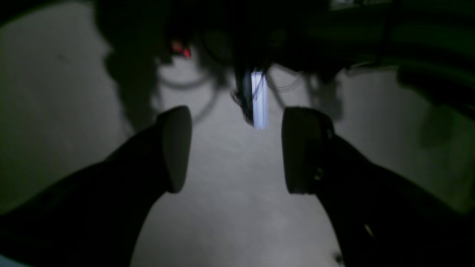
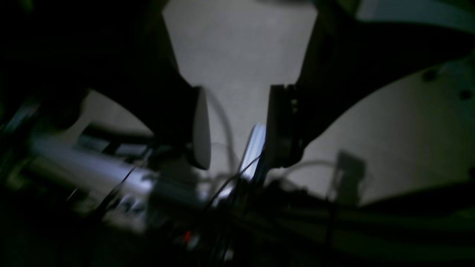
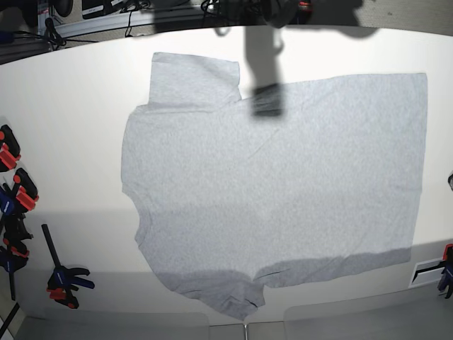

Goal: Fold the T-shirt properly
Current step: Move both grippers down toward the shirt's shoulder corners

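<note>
T-shirt: a light heather-grey short-sleeved garment spread flat and plain side up across the middle of the white surface, its length running sideways in the base view. One sleeve points toward the far edge of the surface; the other sleeve reaches the near edge and lies partly in shadow. The straight hem lies at the base view's right. A soft crease runs diagonally across the chest area.

Dark shadow: falls on the T-shirt just beside the far sleeve, extending from the far edge of the surface.

Clamps: red, blue and black, grouped on the surface well apart from the T-shirt, at the base view's left edge; one more lies beyond the hem.

Left tool: dark fingers with rounded pads set wide apart, nothing between them, over a pale grey area.

Right tool: pads likewise spread, gripping nothing; the view is blurred, with cables and a pale metal bar beyond. Neither tool appears in the base view.
</note>
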Robot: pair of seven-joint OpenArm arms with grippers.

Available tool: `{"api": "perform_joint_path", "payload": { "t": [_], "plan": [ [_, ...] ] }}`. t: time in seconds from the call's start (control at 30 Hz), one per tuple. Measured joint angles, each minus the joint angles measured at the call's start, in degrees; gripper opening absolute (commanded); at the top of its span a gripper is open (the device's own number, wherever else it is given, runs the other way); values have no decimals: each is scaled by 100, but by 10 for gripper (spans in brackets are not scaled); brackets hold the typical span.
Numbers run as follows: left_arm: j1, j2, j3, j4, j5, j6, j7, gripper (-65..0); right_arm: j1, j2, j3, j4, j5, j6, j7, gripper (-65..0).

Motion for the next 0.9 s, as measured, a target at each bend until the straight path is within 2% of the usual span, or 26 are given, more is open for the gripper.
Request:
{"api": "perform_joint_path", "payload": {
  "t": [0.17,0.3,0.43,0.63,0.73,0.77,0.83,0.9],
  "plan": [
    [70,-11,-529,1231,-11,-4,48,-300,168,271,-9,492,-13,22,-205,-415],
    [-28,-17,-704,1202,70,13,-66,-300,684,321,-2,765,-17,17,-243,-415],
    [-166,-55,-710,1211,39,0,-107,-300,1095,308,-9,1270,-20,46,-616,-415],
    [-151,-520,-713,1213,101,-2,-157,-300,1176,304,-9,1976,-11,63,-824,-415],
    [-155,-717,-713,1213,785,-20,-627,-300,1191,306,-9,2020,-11,66,-824,-415],
    [-205,-815,-713,1213,997,-26,-623,-300,1213,306,-7,2020,-42,66,-824,-415],
    [-411,-1025,-713,1139,1172,-17,-682,-300,1283,310,-11,2020,-251,96,-824,-415],
    [-658,-1274,-710,896,1163,-59,-734,-300,1377,319,-7,2020,-610,319,-848,-415]
  ]
}}
